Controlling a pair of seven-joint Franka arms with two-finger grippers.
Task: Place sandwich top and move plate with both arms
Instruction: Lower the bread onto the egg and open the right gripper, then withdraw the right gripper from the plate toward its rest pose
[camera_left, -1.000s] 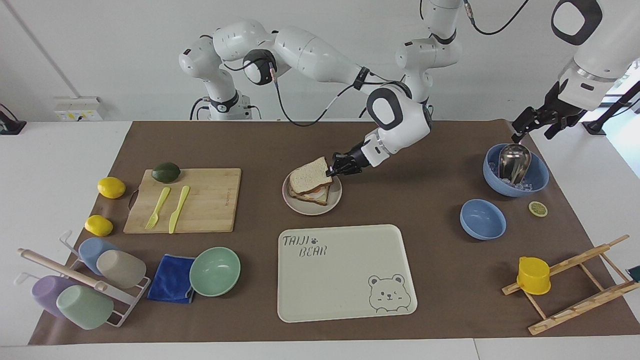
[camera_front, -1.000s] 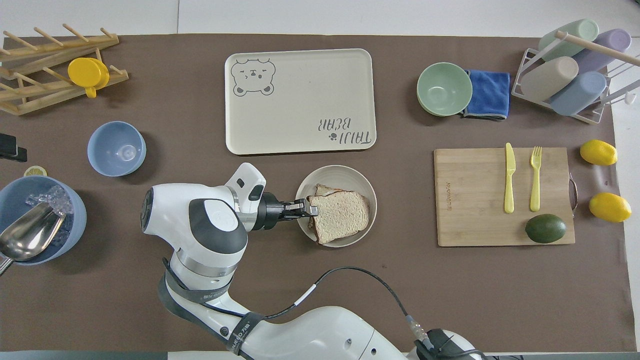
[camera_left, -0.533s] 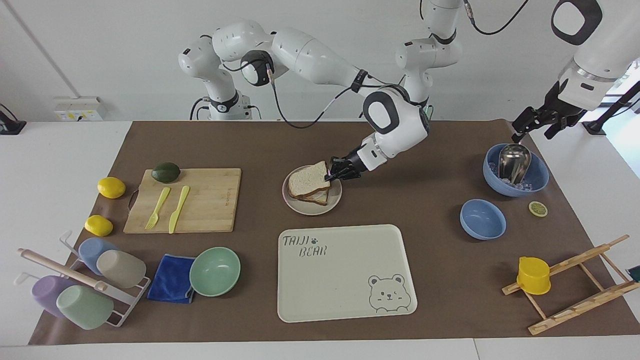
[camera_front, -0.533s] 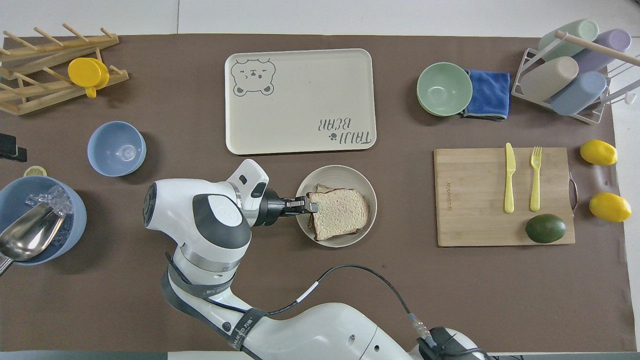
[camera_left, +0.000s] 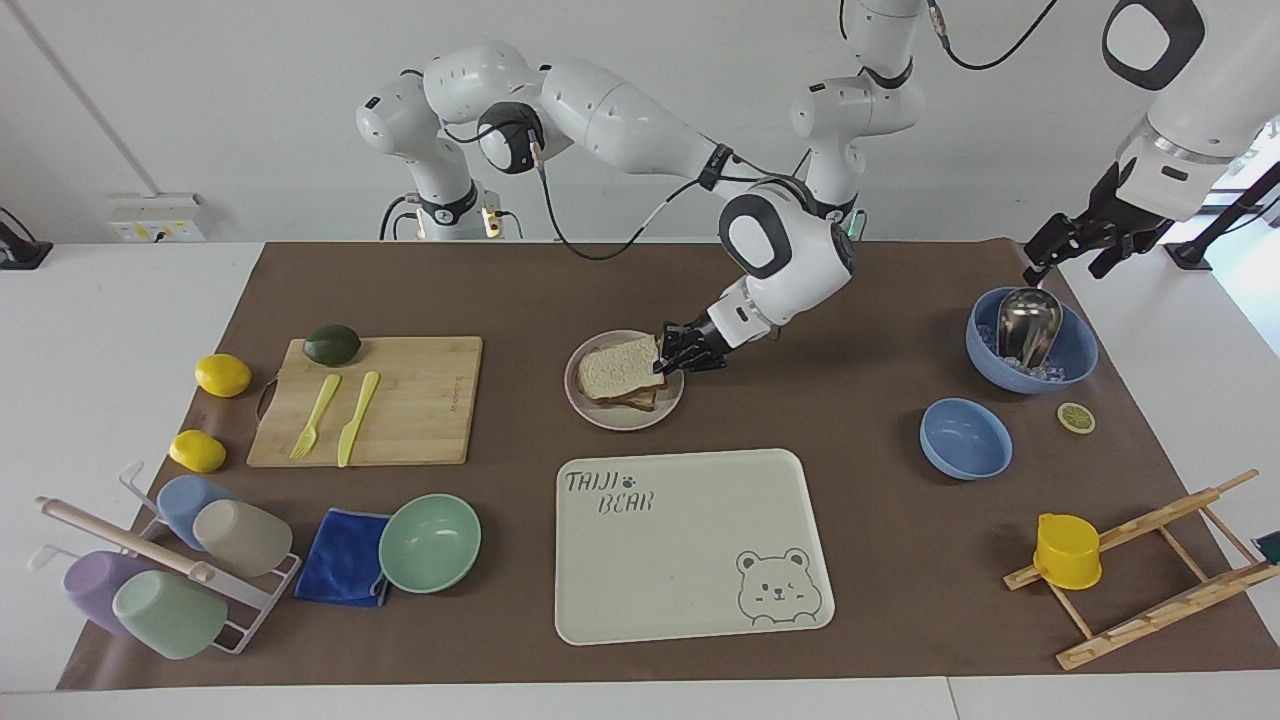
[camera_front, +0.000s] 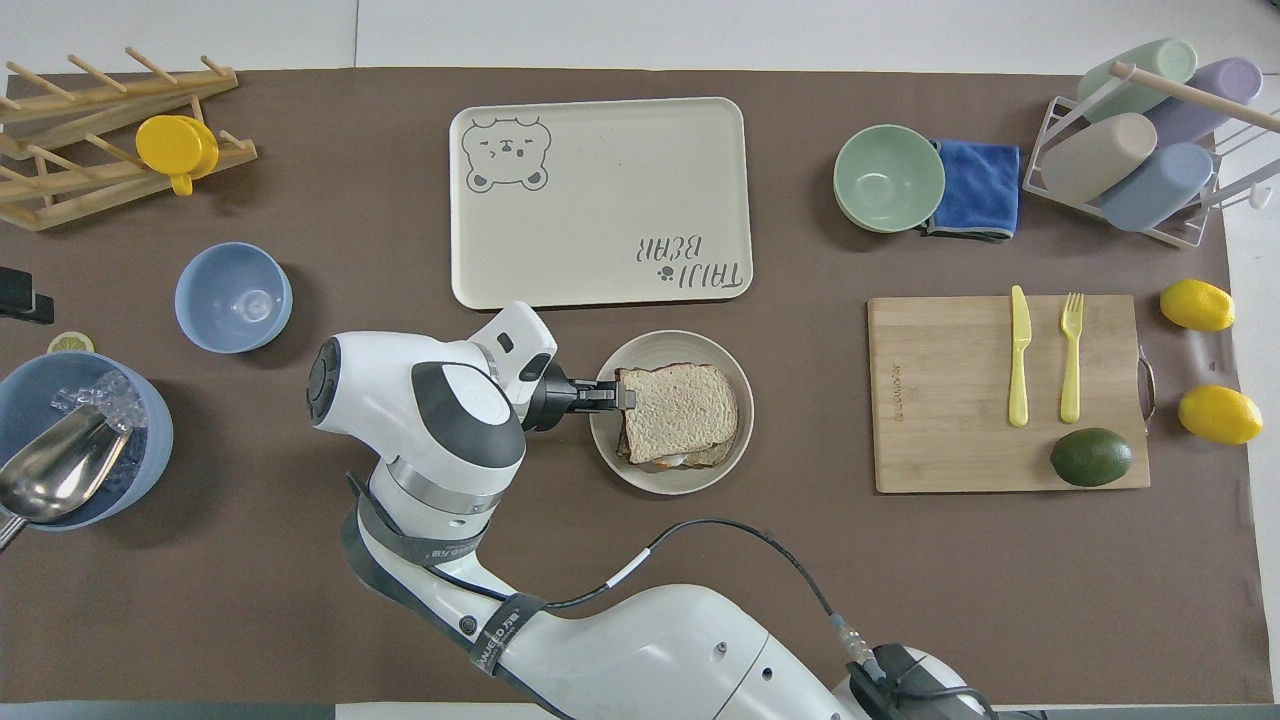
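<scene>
Resting on the lower slice, the sandwich top (camera_left: 620, 366) lies on the plate (camera_left: 603, 413) near the middle of the surface; soft, light bread, best taken by its crust edge. The right end effector (camera_left: 661, 359) sits at that edge, grip unclear. The left end effector (camera_left: 1066, 243) hangs spread over the surface's corner.

The right gripper (camera_left: 663, 358) meets the sandwich top (camera_left: 618, 367), lying flat on the plate (camera_left: 672, 402)

"TAIJI BEAR" with a paw print on the cream tray (camera_left: 690, 600), bear face drawing in its corner
</scene>
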